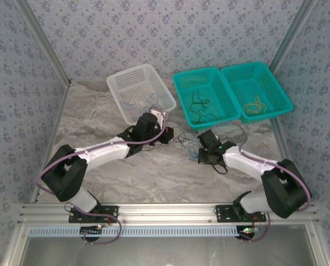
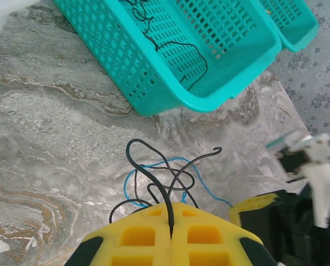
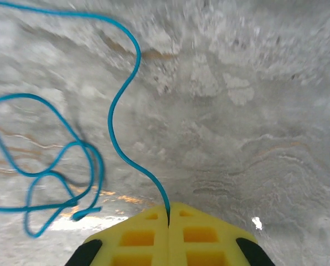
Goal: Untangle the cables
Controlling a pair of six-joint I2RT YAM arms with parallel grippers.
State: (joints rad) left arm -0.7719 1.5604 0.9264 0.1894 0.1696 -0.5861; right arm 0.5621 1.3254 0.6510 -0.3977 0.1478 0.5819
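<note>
Since the black cable [image 2: 164,197] and blue cable [image 3: 110,119] lie tangled on the surface [image 2: 54,122] by the green basket [image 2: 154,83], left jaws pinch black and right jaws pinch blue, likely to pull them apart

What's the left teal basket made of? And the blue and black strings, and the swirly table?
The left teal basket looks like smooth, slightly shiny moulded plastic, with a regular grid of holes. The blue cable and black cable look plastic- or rubber-coated: thin, bending in soft loops. The table looks like marble, grey with tan veins, but may be a printed cover.
</note>
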